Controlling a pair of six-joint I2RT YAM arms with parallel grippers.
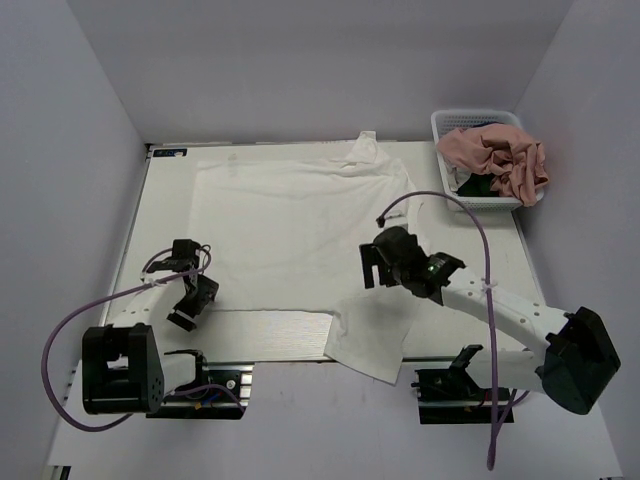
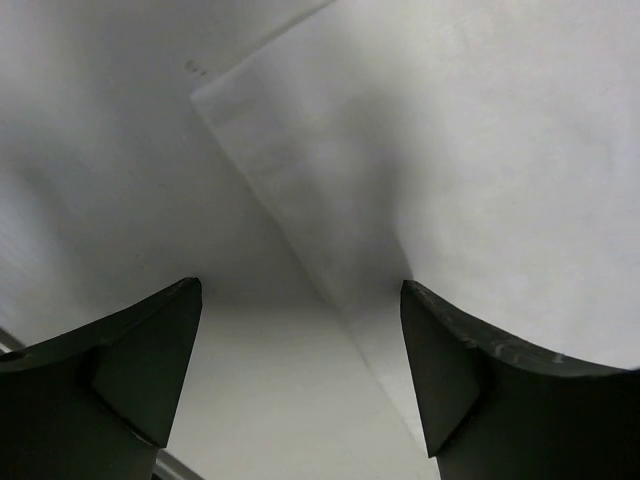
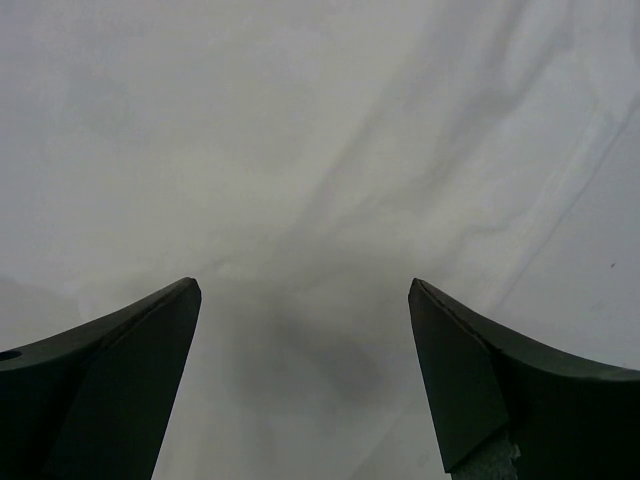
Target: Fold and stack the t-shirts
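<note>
Folding the white t-shirt (image 1: 290, 220) appears to be the step in hand: the garment lies spread flat across the table (image 1: 270, 340), and no fold is yet visible in it. At the left, the left gripper (image 1: 193, 300) hangs over the shirt's near left corner with its jaws apart and nothing between them; the left wrist view shows the left gripper (image 2: 300, 370) above the hem edge of the white t-shirt (image 2: 480, 150). Toward the right, the right gripper (image 1: 372, 265) sits over the shirt's right side, jaws likewise apart and empty, with plain cloth of the white t-shirt (image 3: 300, 150) beneath it. The shirt's near right portion trails over the table's near edge. The next move probably calls for both grippers to descend and pinch a single layer of cloth at matching points. At far right, the white mesh basket (image 1: 470, 116) holds a heaped pink t-shirt (image 1: 495, 155) overhanging its rim, with a dark green t-shirt (image 1: 475, 185) beneath it.
</note>
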